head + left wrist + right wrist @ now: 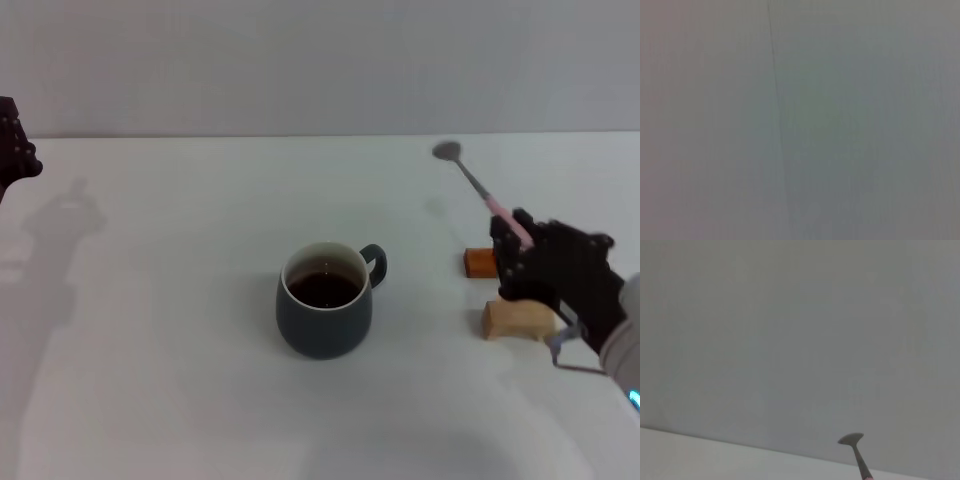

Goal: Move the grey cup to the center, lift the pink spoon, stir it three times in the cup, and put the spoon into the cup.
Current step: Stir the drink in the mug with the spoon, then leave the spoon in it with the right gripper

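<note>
The pink spoon (478, 187) is clamped by its handle in the right gripper (522, 243) at the right, bowl raised towards the far side. The grey cup (325, 299) is positioned mid-worktop (180, 400).

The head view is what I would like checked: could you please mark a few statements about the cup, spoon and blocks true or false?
1. The right hand holds the pink spoon lifted, bowl pointing away. True.
2. The grey cup is empty. False: it holds dark liquid.
3. The spoon's bowl is inside the cup. False: it is in the air, well to the cup's right.
4. The orange-brown block and the light wooden block sit by the right hand. True.
5. The left hand grips the cup's handle. False: it is at the far left edge.
</note>
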Controlling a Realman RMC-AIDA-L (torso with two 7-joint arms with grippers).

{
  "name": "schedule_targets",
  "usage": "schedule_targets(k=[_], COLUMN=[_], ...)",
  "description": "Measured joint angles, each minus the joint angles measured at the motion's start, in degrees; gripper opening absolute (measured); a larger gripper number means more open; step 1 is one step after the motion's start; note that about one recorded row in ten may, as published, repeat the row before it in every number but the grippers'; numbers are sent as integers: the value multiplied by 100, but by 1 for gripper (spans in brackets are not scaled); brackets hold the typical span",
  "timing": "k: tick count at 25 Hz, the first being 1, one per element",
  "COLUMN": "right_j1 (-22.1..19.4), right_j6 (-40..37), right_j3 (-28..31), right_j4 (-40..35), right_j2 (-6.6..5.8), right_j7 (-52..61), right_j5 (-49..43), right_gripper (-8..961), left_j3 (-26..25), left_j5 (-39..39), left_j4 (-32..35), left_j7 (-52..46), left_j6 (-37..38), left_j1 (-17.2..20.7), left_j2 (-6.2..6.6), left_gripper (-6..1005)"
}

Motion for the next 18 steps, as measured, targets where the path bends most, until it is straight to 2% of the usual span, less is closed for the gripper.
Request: schedule_targets(k=[1,2,3,6,7,9,11,14,17,18], right_j1=[6,41,41,90,186,283,730,949,1444,1444], right_j6=[427,1222,1222,2334,2945,3189,4158,4549,5227,5227], right_j3=[220,671,671,1329,1661,1779,2208,2316,2428,2428], right_j4=[131,372,372,738,1015,1146,1615,1845,2116,2116], right_j2=[49,181,181,471,574,559,538,548,547,547], right_j7=[-2,0,0,41,151,302,980,1312,1908,1908], right_j5=[-44,-187,-187,-577,-783,-843,-1280,-1641,-2256,-2256], right_gripper=[159,159,159,159,159,160,160,160,160,160], left_j3=[-3,-10,-10,-58,-126,-148,-249,-284,-293,-294], left_j5=[-11,-25,-25,-27,-3,6,3,9,11,11], left_j4=[0,0,0,0,0,0,0,0,0,1], left_j7=[0,0,0,0,-3,-15,-30,-25,-26,-27], left_j6=[-1,-4,-4,-9,-10,-10,-10,-10,-10,-9], left_j1=[0,0,0,0,0,0,0,0,0,0], left_j2=[0,-2,-2,-13,-31,-35,-51,-61,-66,-66], left_gripper=[-2,-2,-2,-2,-2,-2,-2,-2,-2,-2])
